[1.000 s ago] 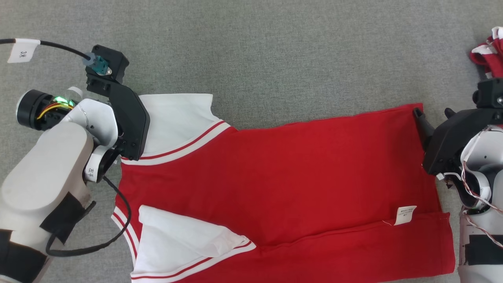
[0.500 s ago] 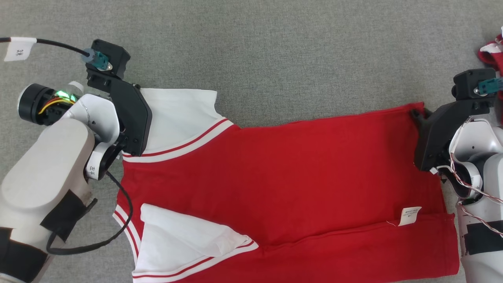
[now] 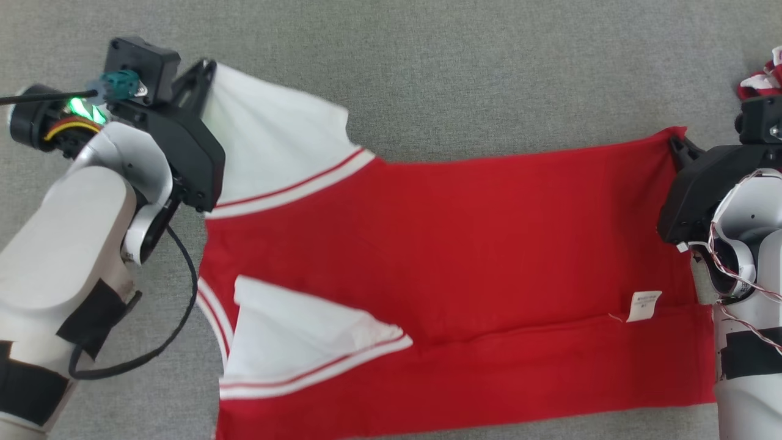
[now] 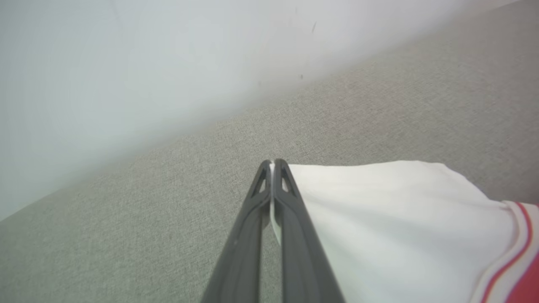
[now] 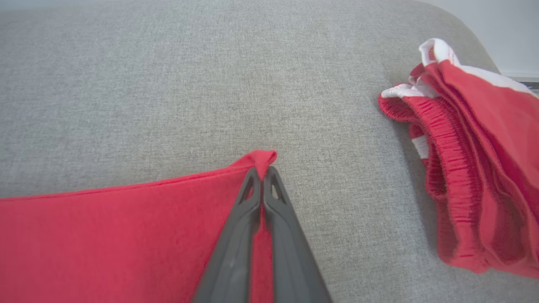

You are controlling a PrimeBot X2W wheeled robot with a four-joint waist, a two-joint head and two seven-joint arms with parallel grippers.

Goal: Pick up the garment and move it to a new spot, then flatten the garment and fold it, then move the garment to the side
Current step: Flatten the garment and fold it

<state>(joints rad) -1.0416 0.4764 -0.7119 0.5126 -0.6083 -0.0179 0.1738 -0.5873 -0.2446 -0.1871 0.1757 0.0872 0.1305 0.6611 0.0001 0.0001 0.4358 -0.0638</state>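
Now the right hand (image 3: 676, 143), gaping a second ago beside the far hem corner (image 5: 263, 158), has clamped shut on that corner, and a red nub of cloth pokes out past its tips. The left hand (image 3: 208, 66) stays clenched on the edge of the white sleeve (image 3: 275, 140). That sleeve lay flat earlier and now rises off the desk (image 3: 427, 67), drawn taut toward the fingers. The garment (image 3: 464, 244) lies spread across the desk between the two arms. Its red body is flat, and its near strip looks already turned over, with a label (image 3: 644, 304) showing. With both far corners held, the far edge seems ready to be lifted and brought over as a fold, though uneven lifting could skew it. Another red garment (image 5: 471, 160) sits bunched well off to the right.
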